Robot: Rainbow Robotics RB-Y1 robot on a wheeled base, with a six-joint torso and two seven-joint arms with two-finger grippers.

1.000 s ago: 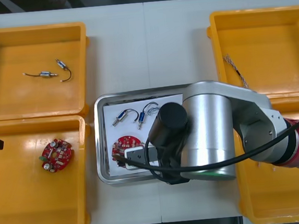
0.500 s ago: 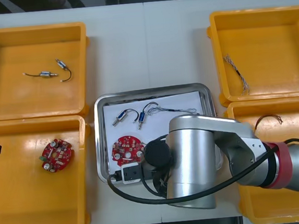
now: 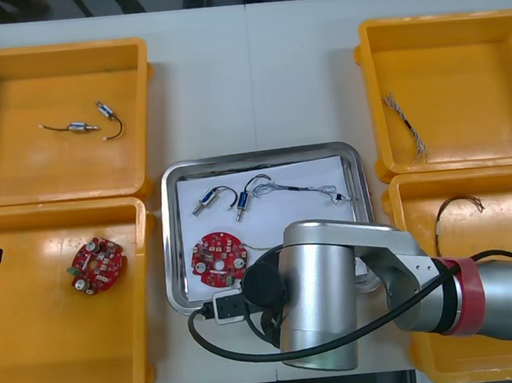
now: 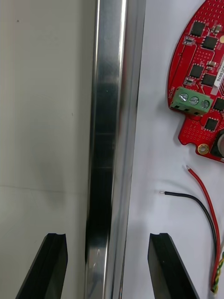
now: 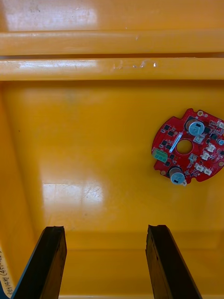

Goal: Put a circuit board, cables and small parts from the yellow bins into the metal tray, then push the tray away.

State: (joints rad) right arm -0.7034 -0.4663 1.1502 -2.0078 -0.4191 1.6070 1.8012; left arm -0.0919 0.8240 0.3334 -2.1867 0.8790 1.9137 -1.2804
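Fingers (image 4: pixel 51 266) of the right gripper (image 4: pixel 106 238) stand apart astride the near rim of the metal tray (image 4: pixel 112 117), gripping nothing: one over the table (image 4: pixel 42 117), one inside near a circuit board (image 4: pixel 200 79).

Front view: the right arm covers the tray's near-right part; small metal parts (image 3: pixel 210 200) and a cable (image 3: pixel 301 188) lie toward its far edge. Loading looks finished, so gripping the tray's rim seems next (contact left of centre may swing the tray): grip low on the rim and drive straight for the table's far edge, where the smooth light top runs bare between yellow bins (image 3: pixel 57 124); dark floor lies beyond.

Left wrist view: the left gripper (image 5: pixel 105 233) hangs open over the near-left bin (image 5: pixel 93 140), beside a second board (image 5: pixel 189 147).
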